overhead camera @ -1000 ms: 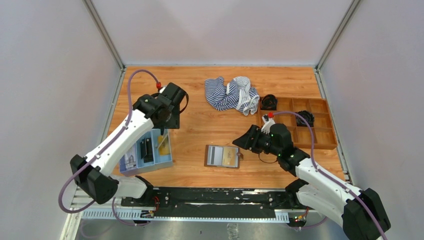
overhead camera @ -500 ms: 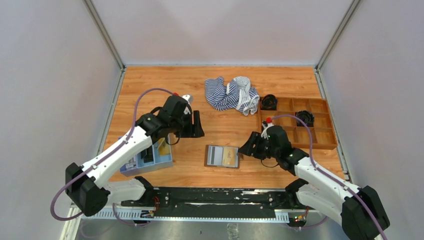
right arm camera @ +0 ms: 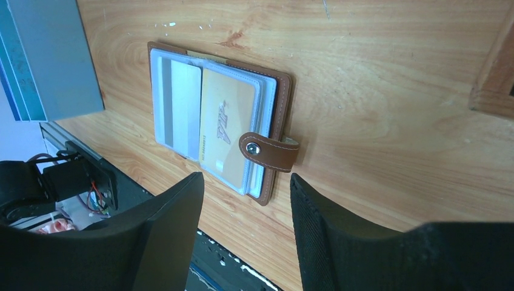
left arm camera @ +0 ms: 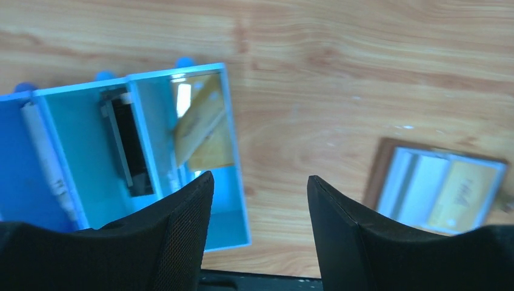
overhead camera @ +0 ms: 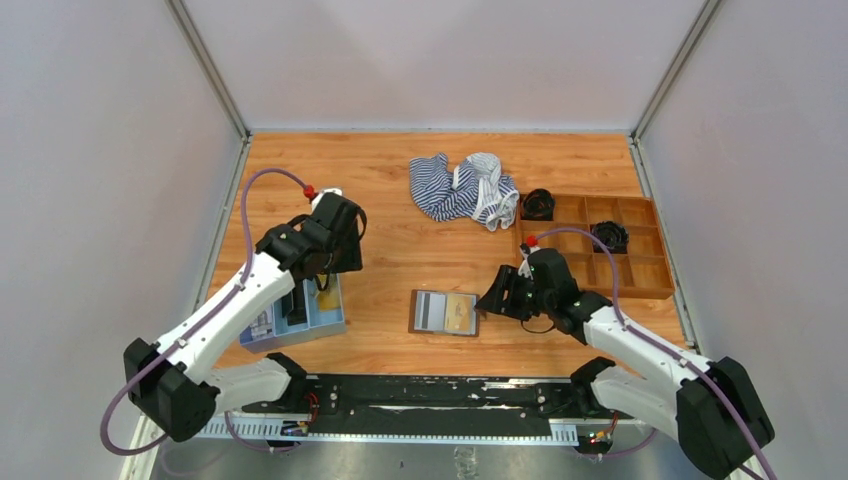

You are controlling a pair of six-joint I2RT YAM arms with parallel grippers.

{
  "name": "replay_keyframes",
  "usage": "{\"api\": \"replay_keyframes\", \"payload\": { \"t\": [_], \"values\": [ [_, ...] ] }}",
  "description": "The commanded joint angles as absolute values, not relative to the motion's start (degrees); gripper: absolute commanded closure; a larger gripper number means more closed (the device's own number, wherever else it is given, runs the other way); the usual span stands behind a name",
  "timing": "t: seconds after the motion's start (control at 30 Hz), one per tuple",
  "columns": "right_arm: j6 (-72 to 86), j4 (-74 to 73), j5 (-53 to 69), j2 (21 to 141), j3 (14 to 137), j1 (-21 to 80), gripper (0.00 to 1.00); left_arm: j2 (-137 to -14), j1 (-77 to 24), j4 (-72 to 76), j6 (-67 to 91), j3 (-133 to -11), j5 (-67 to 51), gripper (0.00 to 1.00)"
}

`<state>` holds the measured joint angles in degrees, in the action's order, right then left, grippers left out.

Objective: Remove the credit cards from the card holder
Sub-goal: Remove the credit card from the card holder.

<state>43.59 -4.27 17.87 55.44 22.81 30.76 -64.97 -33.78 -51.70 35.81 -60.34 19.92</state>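
Just right of the card holder (right arm camera: pixel 273 151), open on the table (right arm camera: pixel 394 73) with two credit cards (right arm camera: pixel 225 124) in its clear pockets, the right pincer (right arm camera: pixel 245 182) hangs released, empty. Pinch the gold card's edge shallowly; the left pincer (left arm camera: pixel 259 182), released well left of the holder, could pin the leather.

The left claw (left arm camera: pixel 259 179) swung out toward 3 o'clock, then came back over the blue tray (overhead camera: pixel 328 320). The right claw (right arm camera: pixel 245 177) eased toward 5 o'clock beside the wallet (right arm camera: pixel 282 103).
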Motion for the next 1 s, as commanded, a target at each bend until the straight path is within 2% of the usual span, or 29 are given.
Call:
{"api": "replay_keyframes", "payload": {
  "t": [0.0,0.2,0.67,0.83,0.97],
  "values": [
    [42.8,-4.4,19.8,56.7,24.2,30.0,0.42,-67.2,-29.0,-55.5,34.6,-58.4,24.6,0.37],
    [42.9,-4.4,20.1,56.5,24.0,30.0,0.42,-73.2,-26.3,-53.9,32.7,-58.6,23.8,0.36],
    [43.5,-4.4,20.5,54.8,22.7,30.0,0.42,-78.8,-21.1,-43.7,30.4,-53.0,4.8,0.35],
    [43.7,-4.4,20.3,54.2,22.4,30.0,0.42,-75.1,-21.1,-41.3,34.3,-52.1,-3.4,0.36],
    [43.7,-4.4,20.5,54.2,22.4,30.0,0.42,-69.0,-21.1,-40.8,36.2,-53.3,-3.3,0.36]
  ]
}}
